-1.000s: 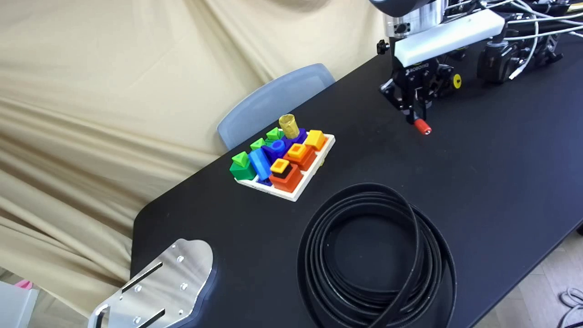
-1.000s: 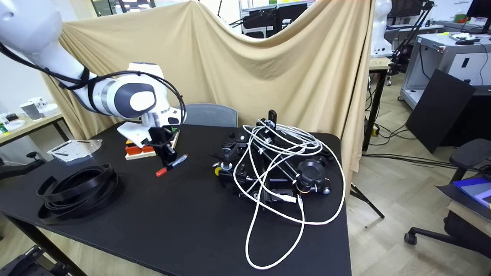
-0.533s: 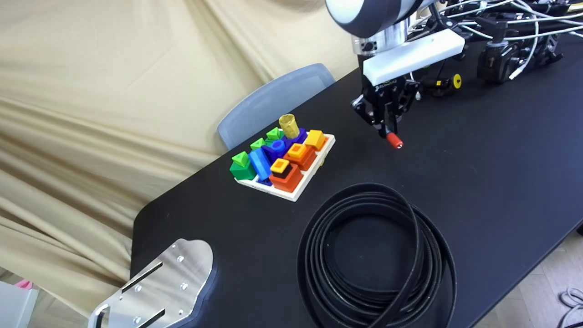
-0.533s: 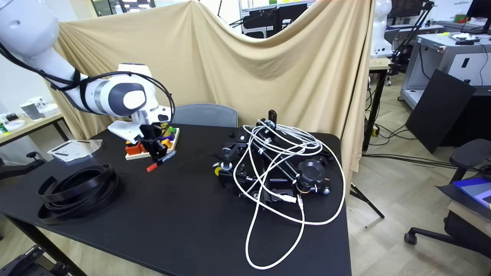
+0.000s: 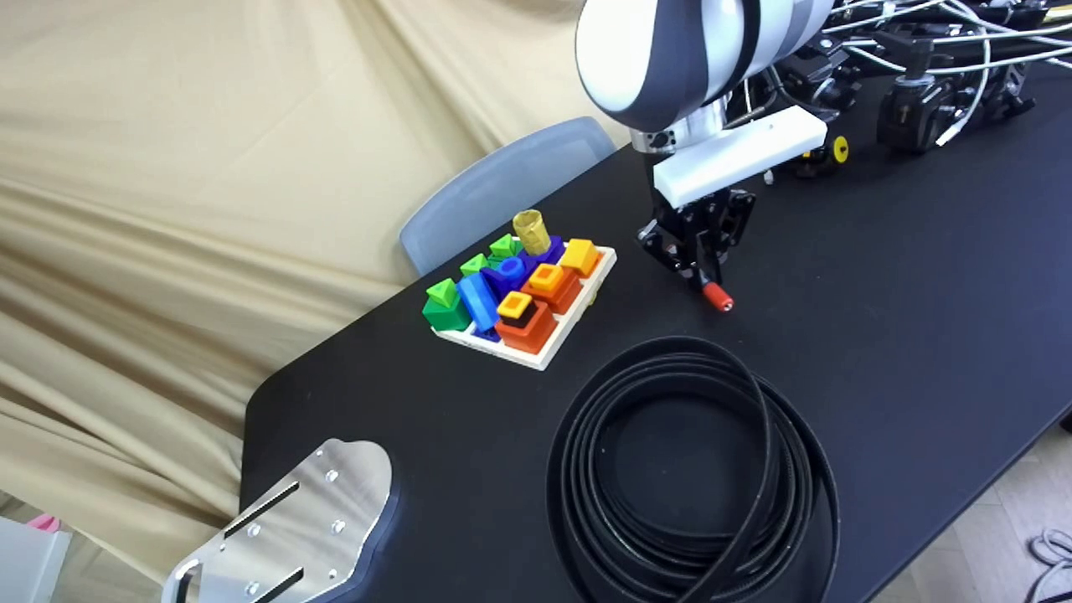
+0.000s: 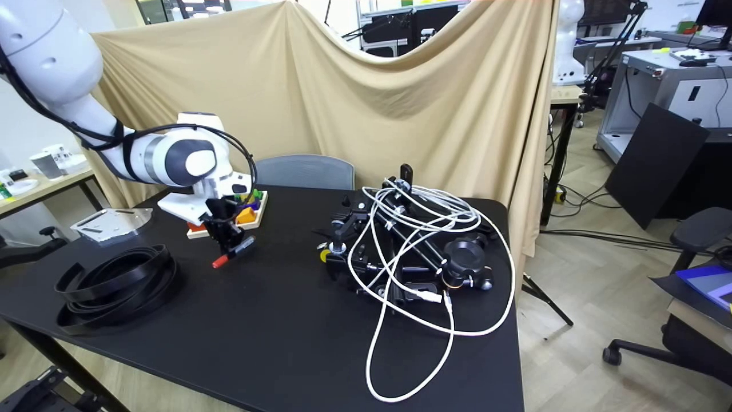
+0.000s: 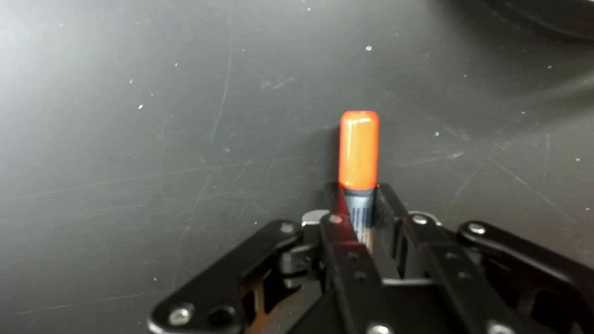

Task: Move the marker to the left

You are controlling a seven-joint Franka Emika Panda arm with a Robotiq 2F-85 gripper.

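The marker has a red-orange cap and a grey-blue body with a striped label. Its cap shows in both exterior views [image 5: 718, 296] [image 6: 220, 261] and points up the picture in the wrist view [image 7: 358, 150]. My gripper [image 7: 359, 191] is shut on the marker's body just behind the cap, one finger on each side. In both exterior views the gripper [image 5: 702, 280] [image 6: 230, 252] points down and holds the marker roughly level, low over the black table. I cannot tell whether the marker touches the table. The marker's rear part is hidden by the fingers in the wrist view.
A wooden board [image 5: 540, 359] with coloured blocks stands beside the gripper. A coiled black strap [image 5: 578, 452] lies close to the marker. A metal plate [image 5: 301, 502] is at the table's far end. Black clamp gear [image 6: 464, 257] with white cables lies on the other side.
The gripper has carried the marker leftward in both exterior views, toward the block board and coil. In the last half second it has mainly moved down toward the table. The grip stays shut.
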